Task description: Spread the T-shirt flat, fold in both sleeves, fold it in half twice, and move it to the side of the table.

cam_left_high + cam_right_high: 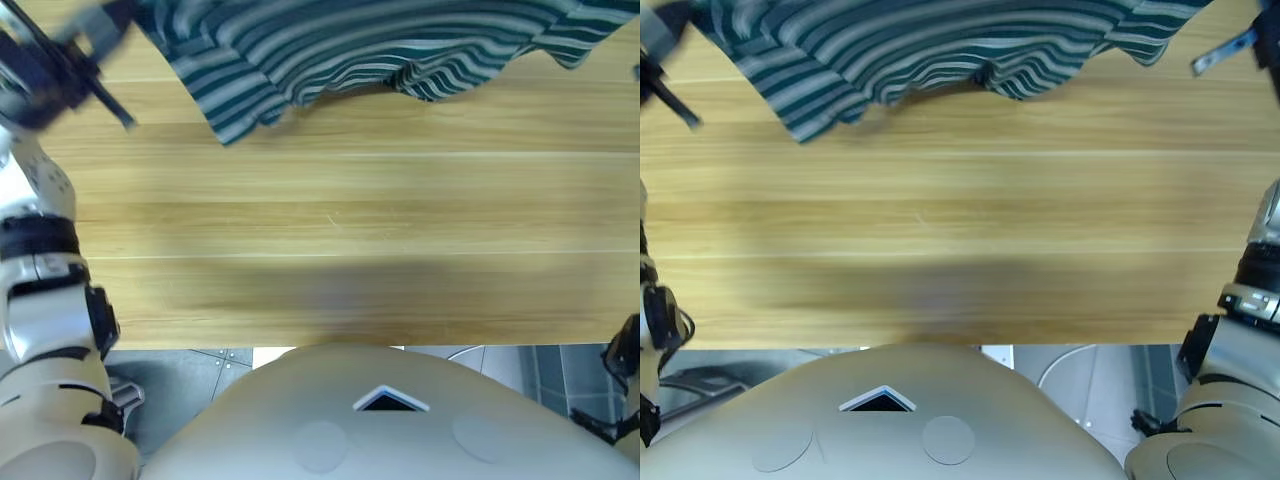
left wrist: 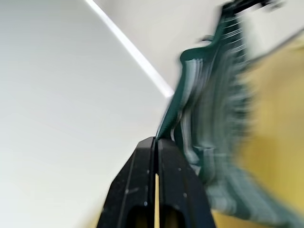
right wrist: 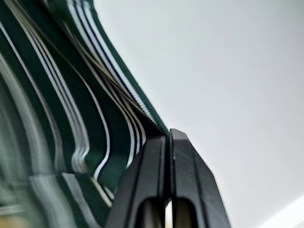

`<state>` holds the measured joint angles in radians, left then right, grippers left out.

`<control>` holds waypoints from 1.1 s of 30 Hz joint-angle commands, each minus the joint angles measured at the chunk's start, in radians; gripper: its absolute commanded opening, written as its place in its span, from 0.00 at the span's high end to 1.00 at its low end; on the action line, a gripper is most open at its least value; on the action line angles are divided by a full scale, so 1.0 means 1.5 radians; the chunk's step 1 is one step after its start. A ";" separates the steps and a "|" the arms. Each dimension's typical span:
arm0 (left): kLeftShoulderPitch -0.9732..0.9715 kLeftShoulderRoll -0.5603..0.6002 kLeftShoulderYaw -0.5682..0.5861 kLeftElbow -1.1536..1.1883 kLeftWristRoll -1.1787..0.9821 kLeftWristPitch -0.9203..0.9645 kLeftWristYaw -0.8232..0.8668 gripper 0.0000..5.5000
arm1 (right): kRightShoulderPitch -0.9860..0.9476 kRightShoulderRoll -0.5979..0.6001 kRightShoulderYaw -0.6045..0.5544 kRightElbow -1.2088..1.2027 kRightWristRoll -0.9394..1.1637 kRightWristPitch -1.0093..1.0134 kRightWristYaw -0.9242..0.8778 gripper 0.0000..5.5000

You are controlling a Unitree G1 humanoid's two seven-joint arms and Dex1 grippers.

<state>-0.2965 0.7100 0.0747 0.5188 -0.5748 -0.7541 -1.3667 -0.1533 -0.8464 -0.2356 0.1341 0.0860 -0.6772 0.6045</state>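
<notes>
Fingers (image 2: 142,171) of left gripper (image 2: 156,142) and right gripper (image 3: 167,135) clamped on opposite edges of the striped T-shirt (image 1: 380,40), holding it stretched and hanging over the far side of the wooden table (image 1: 330,200), presumably to lay it flat.

Bright, even light covers the wooden table (image 1: 350,200), leaving a faint pale sheen along its planks. The T-shirt (image 1: 330,45) drops a soft shadow just under its hem. A white strip (image 2: 128,47) glares against the left wrist view's pale background.
</notes>
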 commanded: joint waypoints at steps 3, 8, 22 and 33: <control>0.145 0.020 0.026 -0.149 -0.079 0.034 -0.108 0.99 | 0.257 -0.070 0.020 -0.157 0.175 -0.114 0.173 1.00; 0.244 0.040 0.109 -0.326 -0.192 0.090 -0.151 0.99 | 0.371 -0.092 -0.053 -0.217 0.397 -0.182 0.302 1.00; 0.379 0.049 0.428 -0.687 -0.649 0.305 -0.146 0.99 | 0.402 0.021 -0.413 -0.374 0.904 0.079 0.609 1.00; -0.113 0.032 0.071 -0.276 -0.042 0.277 -0.079 0.99 | -0.068 0.028 -0.061 -0.096 0.167 0.169 0.285 1.00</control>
<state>-0.1432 0.7742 0.4879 -0.3121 -1.0899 -0.2558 -1.4233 0.0854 -0.8052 -0.6160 -0.2989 0.8434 -0.4368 1.2083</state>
